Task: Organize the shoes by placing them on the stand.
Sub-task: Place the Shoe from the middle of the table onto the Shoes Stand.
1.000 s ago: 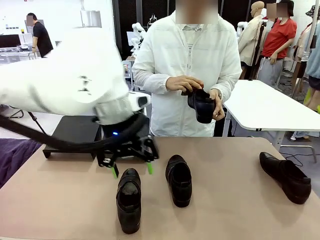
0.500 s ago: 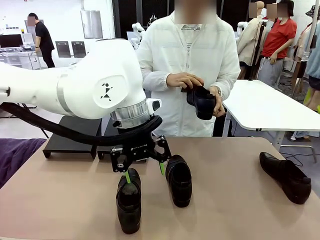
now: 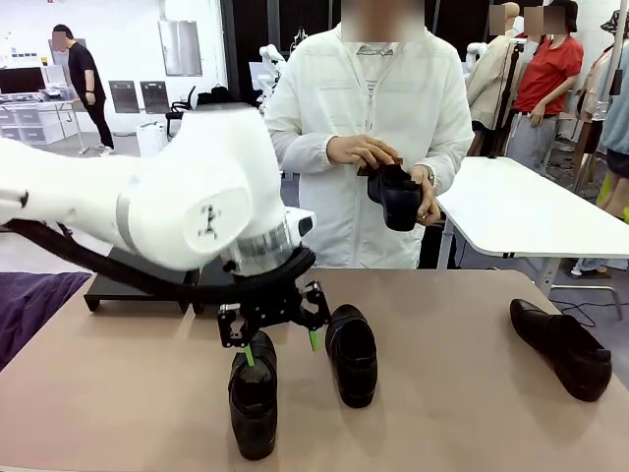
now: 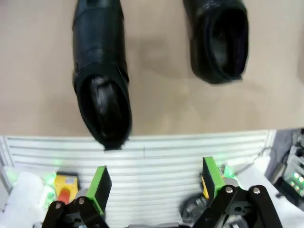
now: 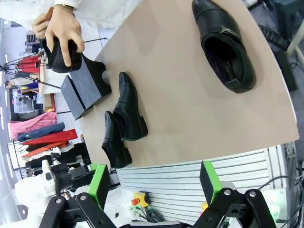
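In front of the flat black stand (image 3: pixel 138 267), on tan tabletop (image 3: pixel 118 393): glossy black leather loafer (image 3: pixel 254 408), twin (image 3: pixel 352 354) beside it. Hangs over its heel end with left gripper (image 3: pixel 281 346) spread wide, empty; right gripper (image 5: pixel 154 183) likewise agape. Probably stiff, slick, light; best pinched across collar walls.

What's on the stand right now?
Nothing seen on the stand; its visible top is bare in the right wrist view. In the front view the left arm covers much of it.
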`<action>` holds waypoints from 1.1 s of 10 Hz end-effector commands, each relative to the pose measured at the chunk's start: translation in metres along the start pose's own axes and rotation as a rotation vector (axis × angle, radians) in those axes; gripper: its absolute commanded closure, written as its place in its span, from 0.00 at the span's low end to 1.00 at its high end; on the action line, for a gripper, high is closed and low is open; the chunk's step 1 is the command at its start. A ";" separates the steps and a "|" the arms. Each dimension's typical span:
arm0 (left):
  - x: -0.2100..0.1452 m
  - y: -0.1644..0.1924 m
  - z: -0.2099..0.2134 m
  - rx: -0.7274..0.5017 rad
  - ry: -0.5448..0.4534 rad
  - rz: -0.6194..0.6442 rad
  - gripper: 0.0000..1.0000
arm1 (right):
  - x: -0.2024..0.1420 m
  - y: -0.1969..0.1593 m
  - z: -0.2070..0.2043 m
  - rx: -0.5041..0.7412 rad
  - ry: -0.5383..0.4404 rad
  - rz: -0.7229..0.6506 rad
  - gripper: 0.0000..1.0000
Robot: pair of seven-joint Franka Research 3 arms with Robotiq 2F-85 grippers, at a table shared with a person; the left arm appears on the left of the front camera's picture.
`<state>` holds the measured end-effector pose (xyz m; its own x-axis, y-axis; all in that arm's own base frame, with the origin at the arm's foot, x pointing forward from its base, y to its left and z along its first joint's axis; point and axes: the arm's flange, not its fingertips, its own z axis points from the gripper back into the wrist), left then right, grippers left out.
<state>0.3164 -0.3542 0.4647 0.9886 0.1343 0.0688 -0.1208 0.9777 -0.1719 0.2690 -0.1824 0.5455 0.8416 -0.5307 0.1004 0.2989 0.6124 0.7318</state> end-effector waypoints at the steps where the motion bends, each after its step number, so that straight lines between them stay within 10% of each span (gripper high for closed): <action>1: -0.003 0.008 -0.032 0.036 -0.073 0.032 0.00 | 0.002 0.000 0.001 0.013 0.002 0.022 0.00; 5: 0.016 0.012 -0.095 -0.013 -0.236 -0.006 0.00 | 0.002 0.000 0.001 0.013 0.002 0.022 0.00; 10: 0.018 0.009 -0.120 0.029 -0.195 0.046 0.00 | 0.002 0.000 0.001 0.013 0.002 0.022 0.00; 11: 0.016 0.009 -0.120 0.032 -0.226 0.081 0.38 | 0.002 0.000 0.001 0.013 0.002 0.022 0.00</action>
<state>0.3391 -0.3501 0.3479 0.9522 0.1895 0.2395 -0.1527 0.9746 -0.1641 0.2690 -0.1823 0.5455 0.8418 -0.5304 0.1002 0.2988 0.6124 0.7319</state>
